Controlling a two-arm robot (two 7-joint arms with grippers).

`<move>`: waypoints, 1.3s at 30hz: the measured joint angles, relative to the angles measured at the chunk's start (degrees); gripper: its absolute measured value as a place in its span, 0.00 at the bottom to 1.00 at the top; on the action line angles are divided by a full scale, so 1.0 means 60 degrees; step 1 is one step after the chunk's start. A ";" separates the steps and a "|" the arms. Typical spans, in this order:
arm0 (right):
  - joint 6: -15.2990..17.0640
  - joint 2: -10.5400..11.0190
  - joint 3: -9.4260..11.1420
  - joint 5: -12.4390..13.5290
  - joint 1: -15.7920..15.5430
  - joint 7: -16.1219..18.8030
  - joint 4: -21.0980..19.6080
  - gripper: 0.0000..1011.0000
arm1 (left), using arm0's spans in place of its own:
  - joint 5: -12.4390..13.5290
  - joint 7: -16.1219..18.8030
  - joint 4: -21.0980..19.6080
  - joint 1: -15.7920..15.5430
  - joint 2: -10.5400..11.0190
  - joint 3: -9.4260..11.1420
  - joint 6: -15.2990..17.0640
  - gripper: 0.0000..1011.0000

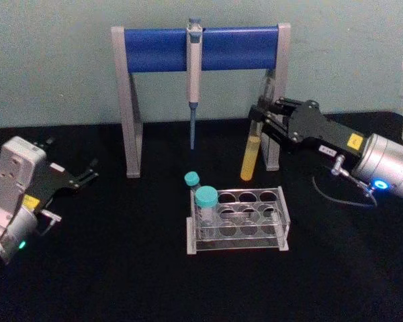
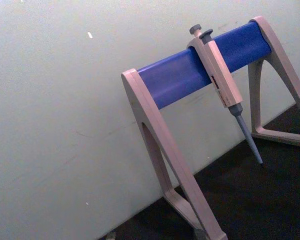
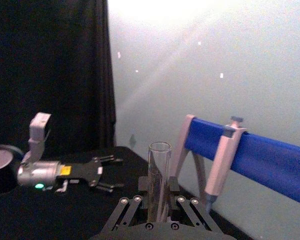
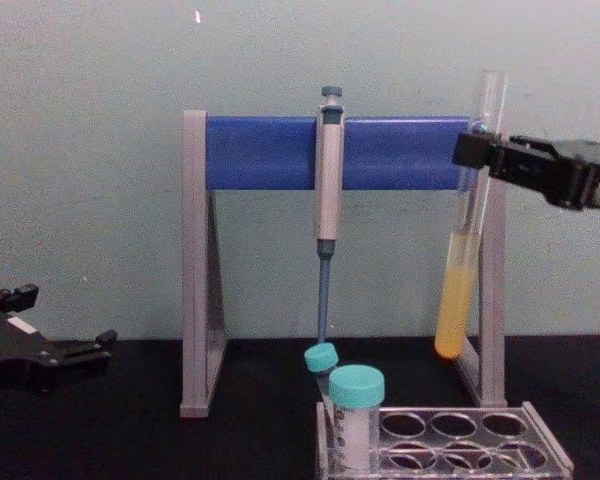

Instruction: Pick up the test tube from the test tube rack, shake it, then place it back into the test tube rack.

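1. Head view. The right gripper [image 1: 258,118], reaching in from the desk's [image 1: 121,268] right edge, is clamped on the upper part of the test tube [image 1: 250,157]. The test tube hangs clear of the desk behind the rack [image 1: 238,247], toward the back edge, with yellow liquid in its lower part. The rack stands mid-desk, with two capped tubes [image 1: 206,201] at its left end. The left gripper [image 1: 88,171] rests near the left edge, fingers apart.
2. Left wrist view. The stand [image 2: 190,70] carries a pipette [image 2: 222,75] on its blue bar.
3. Right wrist view. The test tube [image 3: 159,165] rises open-mouthed between the closed fingers [image 3: 140,192].
4. Chest view. The test tube [image 4: 458,290] hangs nearly upright before the stand's right leg, its bottom above the rack [image 4: 540,440].
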 joint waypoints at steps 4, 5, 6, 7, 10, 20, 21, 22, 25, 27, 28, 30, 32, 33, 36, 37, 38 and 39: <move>-0.0139 0.0141 -0.0080 -0.0009 -0.0088 0.0159 -0.0050 0.23 | 0.0000 0.0000 0.0000 0.0000 0.0000 0.0000 0.0000 0.99; -0.0156 0.0162 -0.0088 -0.0011 -0.0109 0.0169 -0.0055 0.23 | 0.0000 0.0000 0.0000 0.0000 0.0000 -0.0001 0.0000 0.99; -0.0180 0.0190 -0.0099 -0.0011 -0.0144 0.0173 -0.0060 0.23 | 0.0000 0.0000 0.0000 0.0000 0.0000 0.0000 0.0000 0.99; -0.0191 0.0198 -0.0104 -0.0011 -0.0160 0.0173 -0.0061 0.23 | 0.0000 0.0000 0.0000 0.0000 0.0000 0.0000 0.0000 0.99; -0.0235 0.0208 -0.0118 -0.0009 -0.0205 0.0162 -0.0058 0.23 | 0.0000 0.0000 0.0000 0.0000 0.0000 0.0000 0.0000 0.99; -0.0391 0.0214 -0.0159 -0.0078 -0.0259 0.0098 -0.0049 0.23 | 0.0000 0.0000 0.0000 0.0000 0.0000 0.0000 0.0000 0.99; -0.0405 0.0214 -0.0162 -0.0100 -0.0263 0.0089 -0.0049 0.23 | 0.0000 0.0000 0.0000 0.0000 0.0000 0.0000 0.0000 0.99; -0.0437 0.0214 -0.0165 -0.0132 -0.0268 0.0071 -0.0051 0.23 | 0.0000 0.0000 0.0000 0.0000 0.0000 -0.0001 0.0000 0.99; -0.0487 0.0208 -0.0169 -0.0201 -0.0285 0.0038 -0.0054 0.23 | 0.0000 0.0000 0.0000 0.0000 0.0000 0.0000 0.0000 0.99; -0.0516 0.0198 -0.0171 -0.0261 -0.0292 0.0002 -0.0054 0.23 | 0.0000 0.0000 0.0000 0.0000 0.0000 0.0000 0.0000 0.99; -0.0535 0.0187 -0.0171 -0.0291 -0.0296 -0.0016 -0.0049 0.23 | 0.0000 0.0000 0.0000 0.0000 0.0000 0.0000 0.0001 0.99; -0.0553 0.0169 -0.0170 -0.0324 -0.0297 -0.0046 -0.0033 0.23 | 0.0000 0.0000 0.0000 0.0001 0.0000 0.0000 0.0000 0.99; -0.0584 0.0135 -0.0167 -0.0376 -0.0297 -0.0080 0.0012 0.23 | 0.0000 0.0000 0.0000 0.0000 0.0000 0.0000 0.0000 0.99; -0.0602 0.0121 -0.0170 -0.0411 -0.0295 -0.0089 0.0032 0.23 | 0.0000 0.0000 0.0000 0.0000 0.0001 0.0000 0.0000 0.99; -0.0676 0.0054 -0.0195 -0.0526 -0.0269 -0.0120 0.0159 0.23 | 0.0000 0.0000 0.0000 0.0000 0.0000 0.0000 0.0000 0.99; -0.0692 0.0026 -0.0207 -0.0557 -0.0255 -0.0126 0.0217 0.23 | 0.0000 0.0000 0.0000 0.0001 0.0000 -0.0001 0.0000 0.99; -0.0707 -0.0002 -0.0220 -0.0586 -0.0240 -0.0127 0.0275 0.23 | 0.0000 0.0000 0.0000 0.0000 0.0000 0.0000 0.0000 0.99; -0.0732 -0.0057 -0.0242 -0.0629 -0.0212 -0.0124 0.0392 0.23 | 0.0000 0.0000 0.0000 0.0000 0.0001 -0.0001 0.0000 0.99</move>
